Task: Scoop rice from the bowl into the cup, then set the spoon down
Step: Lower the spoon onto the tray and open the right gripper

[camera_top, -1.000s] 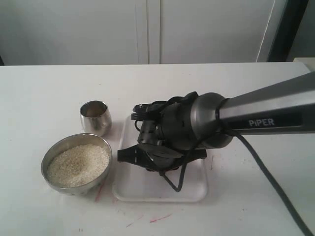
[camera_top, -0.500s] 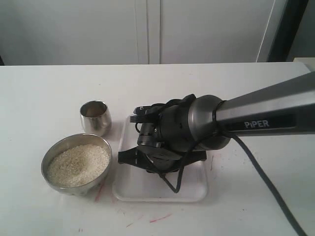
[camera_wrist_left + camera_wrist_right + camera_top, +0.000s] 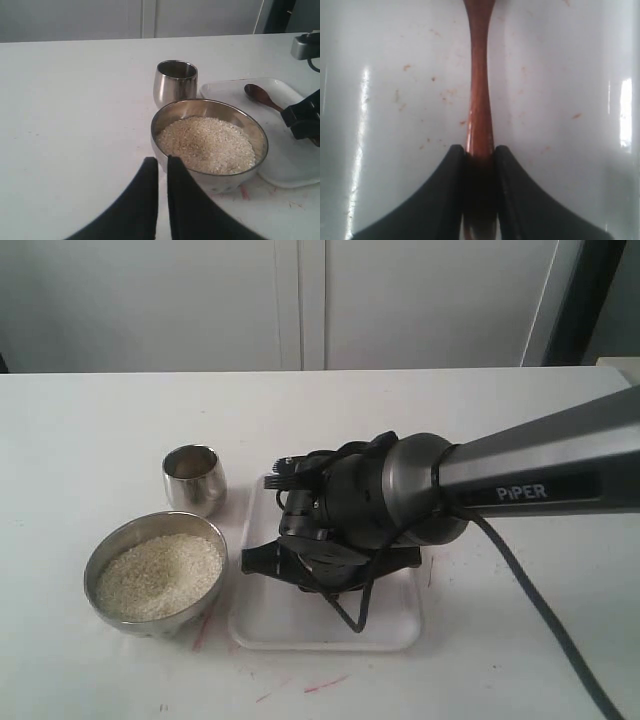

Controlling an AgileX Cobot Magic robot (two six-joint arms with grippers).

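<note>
**A:** From the outside camera, the right arm (image 3: 520, 480) hides the grip over the tray (image 3: 300, 628).

**B:** The right wrist camera shows it. The right fingers (image 3: 451, 180) are clamped on the handle of the spoon (image 3: 480, 100), one on each side. The handle runs straight ahead of them above the tray.

**A:** And the left ones?

**B:** The left fingers (image 3: 147, 185) stand nearly together, gripping nothing, above the desk (image 3: 65, 110). Just ahead of them is the bowl (image 3: 220, 181) with the rice (image 3: 205, 142), and the cup (image 3: 175, 82) stands just beyond it. Only that camera catches the spoon's head, resting on the tray.
</note>
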